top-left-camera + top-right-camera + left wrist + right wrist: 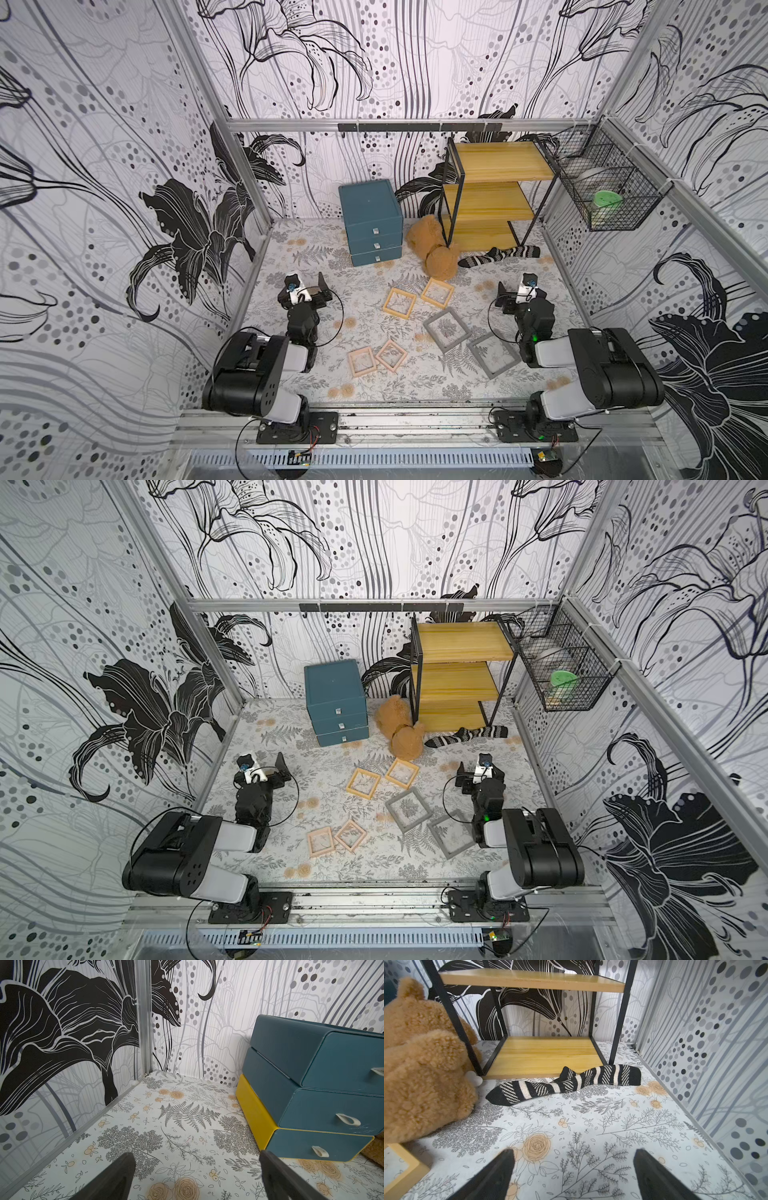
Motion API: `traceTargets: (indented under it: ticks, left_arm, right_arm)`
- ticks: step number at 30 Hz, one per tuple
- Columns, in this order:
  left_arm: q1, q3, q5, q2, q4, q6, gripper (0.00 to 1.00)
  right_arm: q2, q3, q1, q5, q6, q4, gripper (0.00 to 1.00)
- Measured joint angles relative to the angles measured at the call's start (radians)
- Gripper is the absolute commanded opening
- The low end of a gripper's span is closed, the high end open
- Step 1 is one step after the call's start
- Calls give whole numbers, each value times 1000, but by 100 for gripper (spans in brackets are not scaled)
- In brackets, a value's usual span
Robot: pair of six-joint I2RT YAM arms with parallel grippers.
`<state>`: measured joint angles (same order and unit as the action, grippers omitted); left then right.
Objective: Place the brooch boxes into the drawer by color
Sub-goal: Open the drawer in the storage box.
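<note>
- Brooch boxes (399, 304): six lie flat, faces up, on the surface (415, 382), none yet in the drawer chest (371, 216).
- From the surface's middle, the yellow-tan pair (437, 292) sits toward 12 o'clock, the grey pair (447, 330) toward 4 and the pale pinkish pair (362, 361) toward 7.
- The chest stands at 11 o'clock at the far edge, with all three drawers shut.
- Handling, as a judgement: they are light, stiff frames with thin rails. The clear centres look smooth and easily marked, so pinch a rail or span two outer edges. The grey ones are wider, so spanning them would be tighter.
- Being square, they have no long axis. Most are turned so a corner points near 12 or 1 o'clock. One pinkish box lies nearly square to the surface's edges.
- Left tool (197, 1161), at 9 o'clock, is spread wide and holds nothing.
- Right tool (574, 1153), at 3 o'clock, is likewise spread wide and empty over bare surface.
</note>
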<state>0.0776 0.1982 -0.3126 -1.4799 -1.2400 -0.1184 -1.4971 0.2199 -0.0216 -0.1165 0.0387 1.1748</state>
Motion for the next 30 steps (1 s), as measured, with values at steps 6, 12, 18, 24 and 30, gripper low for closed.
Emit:
traceTargets:
  ticks: [6,12,18,24,30]
  left_arm:
    - [0,0,0,0,0,0,98]
    - [0,0,0,0,0,0,98]
    - [0,0,0,0,0,0,98]
    - [11,28,-4,73,139,3,98]
    - [55,147,-32,223,312,-7,98]
  right_arm:
    - [0,0,0,0,0,0,96]
    - [0,0,0,0,0,0,96]
    - [0,0,0,0,0,0,96]
    - [50,104,0,-8,4,-220,96]
    - [185,262,-3,7,-5,-390,96]
